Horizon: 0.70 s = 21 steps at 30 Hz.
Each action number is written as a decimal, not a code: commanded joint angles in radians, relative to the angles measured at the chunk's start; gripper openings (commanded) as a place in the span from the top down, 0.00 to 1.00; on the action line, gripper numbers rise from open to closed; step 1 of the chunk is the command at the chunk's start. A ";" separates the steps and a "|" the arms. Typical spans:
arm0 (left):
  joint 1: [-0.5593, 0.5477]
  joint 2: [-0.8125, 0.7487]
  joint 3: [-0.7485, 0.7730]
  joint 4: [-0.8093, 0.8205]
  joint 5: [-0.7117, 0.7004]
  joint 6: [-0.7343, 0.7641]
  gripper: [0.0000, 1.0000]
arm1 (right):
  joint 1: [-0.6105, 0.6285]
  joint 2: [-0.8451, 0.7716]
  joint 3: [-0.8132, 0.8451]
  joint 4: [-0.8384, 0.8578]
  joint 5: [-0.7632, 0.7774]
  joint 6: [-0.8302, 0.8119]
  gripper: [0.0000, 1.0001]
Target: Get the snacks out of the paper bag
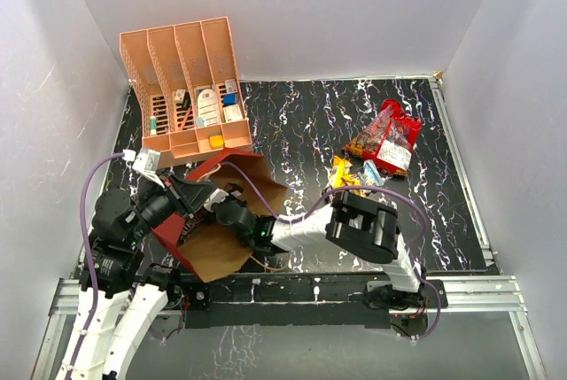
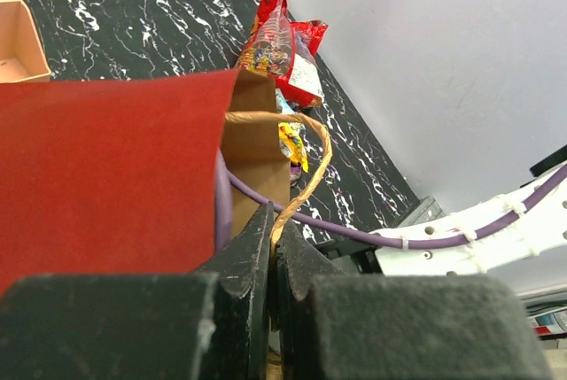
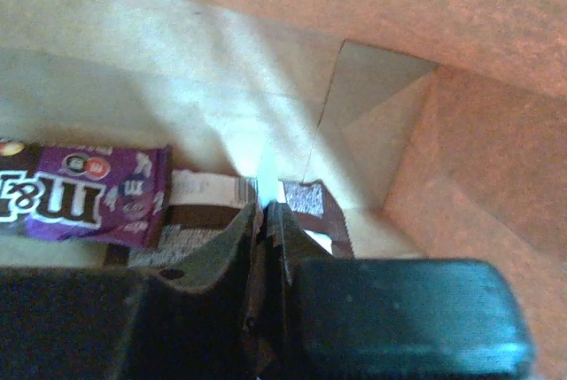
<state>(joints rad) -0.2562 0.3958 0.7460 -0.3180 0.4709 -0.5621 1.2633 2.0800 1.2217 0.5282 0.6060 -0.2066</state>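
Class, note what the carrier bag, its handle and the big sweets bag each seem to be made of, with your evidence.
Bag: paper, matte dark red outside, brown kraft inside; it holds sharp folds.
Handle: twisted paper cord, probably; tan with spiral ridges.
Sweets bag: thin plastic film, glossy, part clear; sweets show through, crinkles glint.

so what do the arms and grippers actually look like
The left arm and right arm are white links joined by chunky black round joint housings, each trailed by a purple cable. The left gripper and right gripper are matte black, with two wedge-shaped fingers tapering to thin tips. No markings are visible.
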 commanded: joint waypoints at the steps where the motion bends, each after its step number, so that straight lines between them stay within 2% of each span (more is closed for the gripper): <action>1: 0.005 -0.007 0.002 0.062 0.016 -0.002 1.00 | 0.025 -0.109 -0.072 0.068 -0.005 0.034 0.93; 5: 0.005 0.000 0.026 0.068 0.019 0.007 1.00 | 0.040 -0.156 -0.150 0.055 -0.052 0.096 0.93; 9: 0.005 0.022 0.050 0.105 0.022 0.000 1.00 | 0.041 -0.130 -0.173 0.064 -0.084 0.153 0.93; 21: 0.005 0.090 0.046 0.130 0.039 0.002 1.00 | 0.003 0.158 0.103 0.047 -0.034 0.142 0.93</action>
<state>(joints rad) -0.2562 0.4862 0.7799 -0.2047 0.5030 -0.5732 1.2945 2.1887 1.2427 0.5495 0.5533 -0.0772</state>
